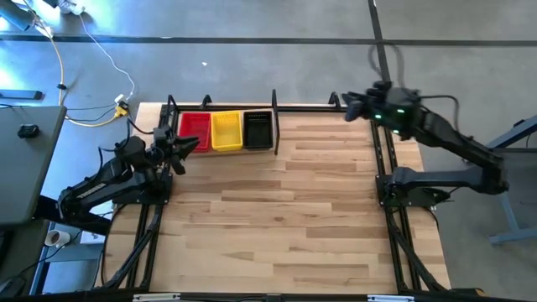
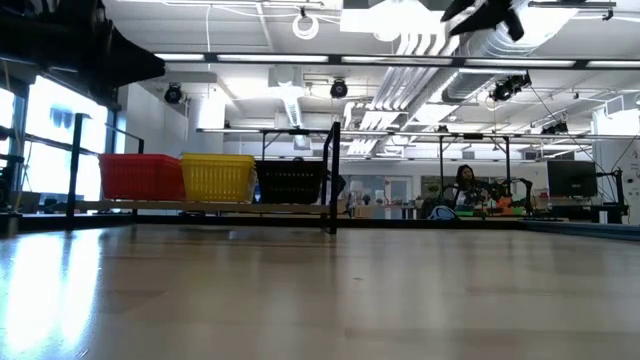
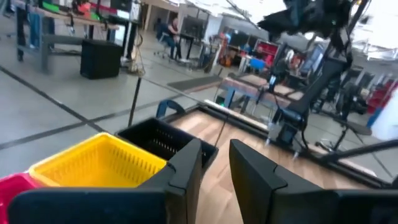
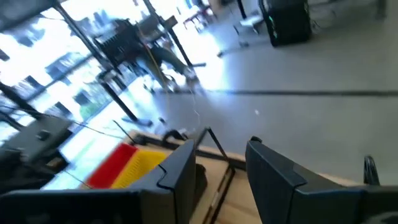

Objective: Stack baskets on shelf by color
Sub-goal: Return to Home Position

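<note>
Red (image 1: 195, 130), yellow (image 1: 226, 131) and black (image 1: 257, 130) baskets stand side by side, bottoms on the shelf board (image 2: 200, 206), at the table's far left. They end beside the black divider post (image 2: 334, 180). How many baskets each colour holds does not show. My left gripper (image 1: 191, 144) is nearly closed and empty, just near of the red basket (image 3: 12, 186), its fingers pointing over the yellow (image 3: 93, 162) and black (image 3: 155, 140) ones. My right gripper (image 1: 346, 106) is open and empty, raised above the far rail at the right.
The wide slatted tabletop (image 1: 285, 218) lies bare in front of the shelf. Black frame rails (image 1: 388, 168) run along both sides and the far edge. Cables lie on the floor (image 1: 92, 50) beyond the table. A person sits far off in the room (image 2: 465, 180).
</note>
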